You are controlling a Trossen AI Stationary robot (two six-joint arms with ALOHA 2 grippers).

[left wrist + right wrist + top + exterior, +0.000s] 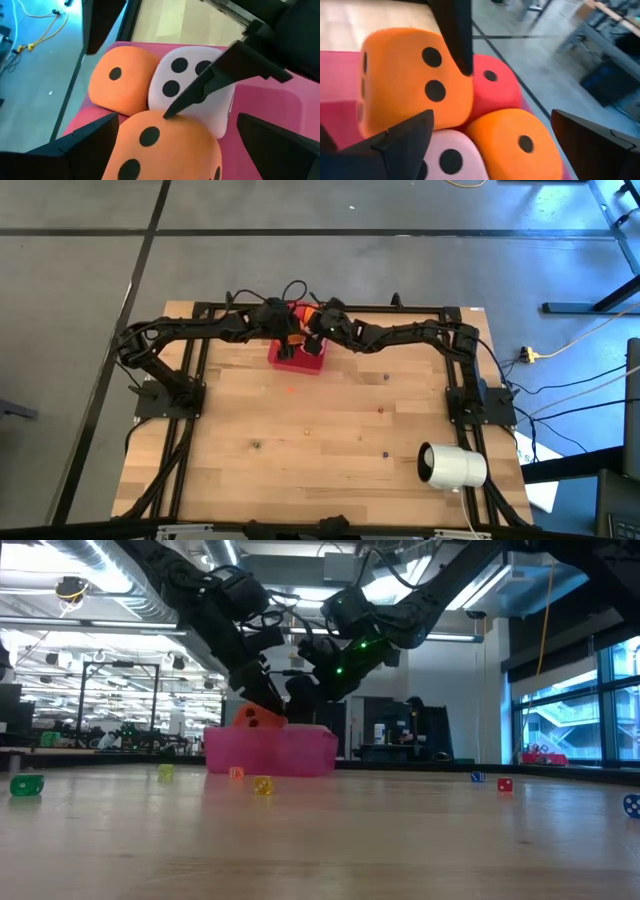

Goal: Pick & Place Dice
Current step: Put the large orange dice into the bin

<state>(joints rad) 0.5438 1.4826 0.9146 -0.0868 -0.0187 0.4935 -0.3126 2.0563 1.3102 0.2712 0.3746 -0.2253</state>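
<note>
While both arms reach over far edge of wooden surface, white cylinder lies near right arm base; pink tray holds dice: two orange dice, pale pink die, red die; left hand and right hand hover over dice, fingers spread, gripping nothing

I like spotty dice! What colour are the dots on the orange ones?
Black dots on the orange dice, clearest in the right wrist view.

Both arms hide most of the dice from above.
</note>
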